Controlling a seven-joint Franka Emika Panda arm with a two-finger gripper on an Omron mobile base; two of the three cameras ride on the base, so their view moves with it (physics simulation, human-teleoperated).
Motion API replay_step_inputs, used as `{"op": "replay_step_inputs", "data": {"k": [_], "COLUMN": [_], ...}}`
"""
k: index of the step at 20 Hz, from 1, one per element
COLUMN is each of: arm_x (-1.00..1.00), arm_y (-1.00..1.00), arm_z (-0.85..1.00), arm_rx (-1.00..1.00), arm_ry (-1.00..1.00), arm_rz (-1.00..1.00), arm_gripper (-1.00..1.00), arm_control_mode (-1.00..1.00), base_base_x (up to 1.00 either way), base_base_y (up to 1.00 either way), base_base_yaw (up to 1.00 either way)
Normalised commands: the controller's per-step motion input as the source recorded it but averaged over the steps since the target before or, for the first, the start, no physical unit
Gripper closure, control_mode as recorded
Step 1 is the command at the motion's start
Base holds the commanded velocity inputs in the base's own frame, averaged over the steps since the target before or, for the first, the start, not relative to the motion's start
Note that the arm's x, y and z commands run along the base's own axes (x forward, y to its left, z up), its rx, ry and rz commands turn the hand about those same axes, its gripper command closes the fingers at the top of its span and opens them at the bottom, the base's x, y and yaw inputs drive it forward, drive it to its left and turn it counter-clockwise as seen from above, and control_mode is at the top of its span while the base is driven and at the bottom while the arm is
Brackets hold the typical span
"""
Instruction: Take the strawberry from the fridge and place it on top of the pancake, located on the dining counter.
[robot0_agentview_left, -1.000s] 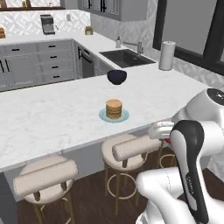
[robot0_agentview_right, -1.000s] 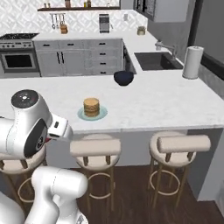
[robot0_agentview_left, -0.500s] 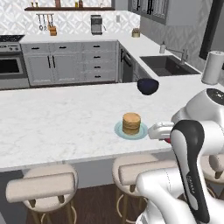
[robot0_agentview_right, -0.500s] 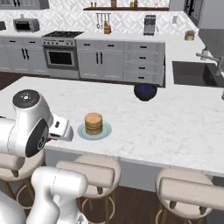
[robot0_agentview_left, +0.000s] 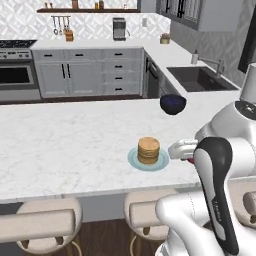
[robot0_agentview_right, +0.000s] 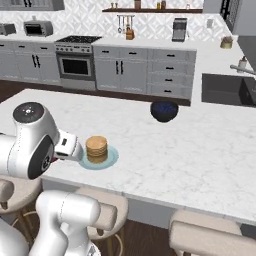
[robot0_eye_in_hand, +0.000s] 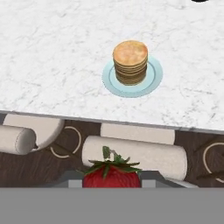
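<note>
The strawberry (robot0_eye_in_hand: 112, 174), red with green leaves, sits between the fingers of my gripper (robot0_eye_in_hand: 111, 180), which is shut on it. The gripper (robot0_agentview_left: 181, 150) hovers at the near edge of the dining counter (robot0_agentview_left: 60, 145), just right of the pancake (robot0_agentview_left: 149, 149) on its pale blue-green plate (robot0_agentview_left: 133, 160). In the right base view the gripper (robot0_agentview_right: 66, 148) is left of the pancake (robot0_agentview_right: 96, 148). In the hand view the pancake (robot0_eye_in_hand: 130, 61) lies ahead on the dining counter (robot0_eye_in_hand: 52, 65), beyond its edge. The fridge is out of view.
A dark blue bowl (robot0_agentview_left: 173, 104) stands on the counter behind the pancake. Round beige stools (robot0_agentview_left: 42, 225) (robot0_eye_in_hand: 135, 155) line the near edge below the gripper. A sink (robot0_agentview_left: 200, 79) and grey cabinets with a stove lie across the kitchen.
The base has driven and turned, so the whole scene has shifted. The pancake now lies closer to the gripper. The gripper stays shut on the strawberry.
</note>
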Motion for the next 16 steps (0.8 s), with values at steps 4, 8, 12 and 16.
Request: {"op": "replay_step_inputs", "data": {"k": [4,8,12,16], "arm_x": [0.00,0.86,0.85,0.67], "arm_y": [0.00,-0.14,-0.04,0.00], "arm_z": [0.00,0.07,0.11,-0.02], "arm_rx": [0.00,0.03,0.00,-0.03], "arm_ry": [0.00,0.37,0.36,0.15], "arm_rz": [0.00,0.02,0.00,0.00], "arm_gripper": [1.00,1.00,1.00,1.00], "arm_control_mode": [1.00,-1.00,-1.00,-1.00], "base_base_x": [0.50,0.00,0.00,0.00], "base_base_y": [-0.32,0.00,0.00,0.00], "base_base_yaw": [0.07,0.00,0.00,0.00]}}
